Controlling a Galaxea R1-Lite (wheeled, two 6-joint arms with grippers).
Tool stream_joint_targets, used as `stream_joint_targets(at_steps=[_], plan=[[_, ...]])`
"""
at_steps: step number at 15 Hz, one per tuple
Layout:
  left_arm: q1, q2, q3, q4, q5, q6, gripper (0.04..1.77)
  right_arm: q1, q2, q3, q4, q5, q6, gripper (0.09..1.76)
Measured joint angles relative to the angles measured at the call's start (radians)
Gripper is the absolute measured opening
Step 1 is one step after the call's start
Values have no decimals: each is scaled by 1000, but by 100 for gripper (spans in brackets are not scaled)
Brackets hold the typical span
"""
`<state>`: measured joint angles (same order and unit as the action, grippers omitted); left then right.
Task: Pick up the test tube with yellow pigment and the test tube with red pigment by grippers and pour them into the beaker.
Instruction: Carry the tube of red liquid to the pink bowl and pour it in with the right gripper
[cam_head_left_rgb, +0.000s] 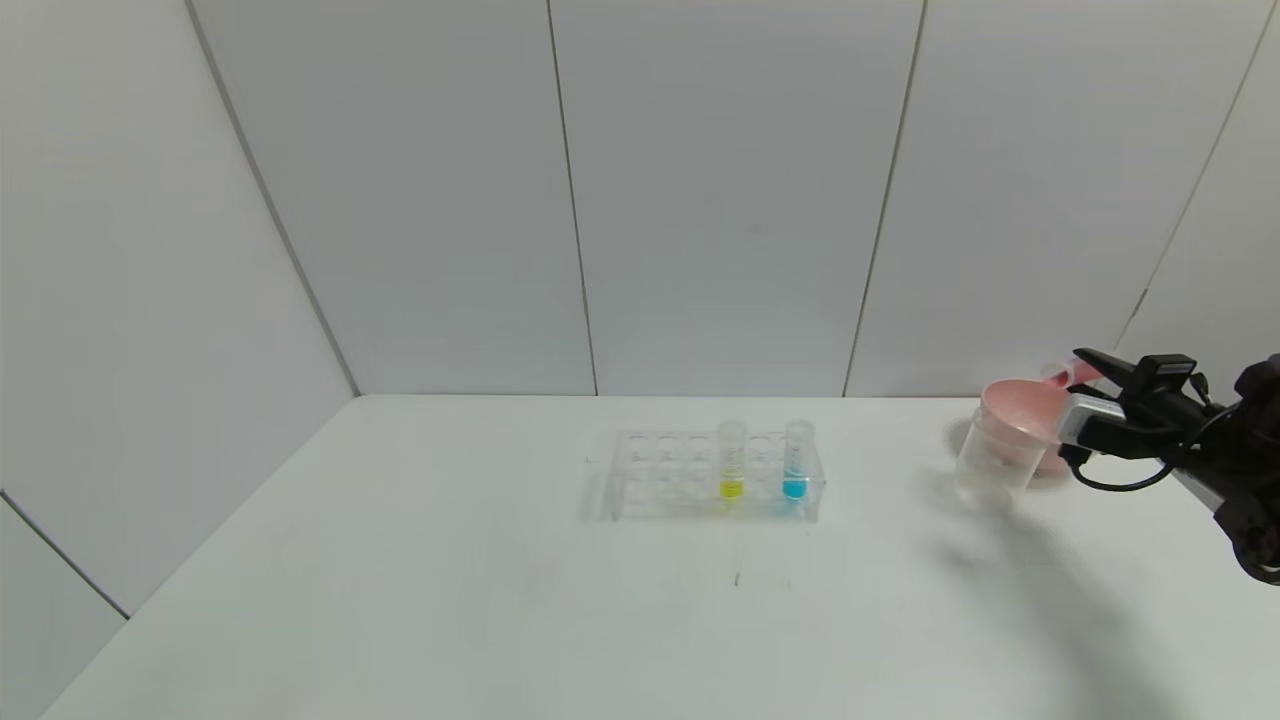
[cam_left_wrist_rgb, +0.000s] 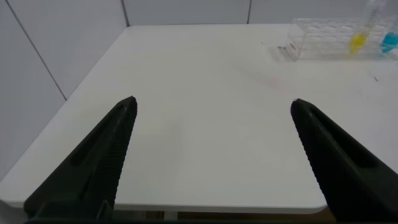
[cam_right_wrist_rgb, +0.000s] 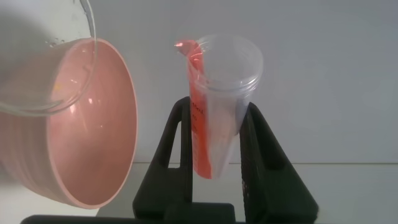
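The right end effector (cam_right_wrist_rgb: 214, 140) is clamped on the tilted test tube with red pigment (cam_right_wrist_rgb: 214, 106); its lip should be centred over the beaker (cam_head_left_rgb: 992, 462) just beside it before further tipping.

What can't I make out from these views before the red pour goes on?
- Whether any red liquid has reached the beaker: head view, too small and clear; right wrist view crops it to a rim.
- The red test tube mouth's position over the beaker: head view, right gripper hides most of the tube.
- Right gripper tips: behind the tube.
- Left gripper: out of head view.
- Graduation marks on the yellow test tube: too small.
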<state>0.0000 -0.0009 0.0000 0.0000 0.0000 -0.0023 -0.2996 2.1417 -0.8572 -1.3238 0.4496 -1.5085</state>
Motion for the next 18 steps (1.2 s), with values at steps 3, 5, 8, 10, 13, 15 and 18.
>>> stream_joint_targets(at_steps=[3, 5, 8, 10, 13, 15, 18], plan=[[0, 0, 0, 0, 0, 0, 176, -1, 3, -6, -29, 1, -34, 50], [0, 0, 0, 0, 0, 0, 176, -1, 4, 2, -32, 1, -43, 50], [0, 0, 0, 0, 0, 0, 176, 1, 5, 4, -31, -3, -52, 50], [0, 0, 0, 0, 0, 0, 176, 0, 7, 0, -30, -6, -55, 50], [0, 0, 0, 0, 0, 0, 176, 0, 10, 0, -43, -8, -89, 50], [0, 0, 0, 0, 0, 0, 176, -1, 11, 1, -52, -8, -98, 50], [0, 0, 0, 0, 0, 0, 176, -2, 12, 0, -53, -8, -100, 50]])
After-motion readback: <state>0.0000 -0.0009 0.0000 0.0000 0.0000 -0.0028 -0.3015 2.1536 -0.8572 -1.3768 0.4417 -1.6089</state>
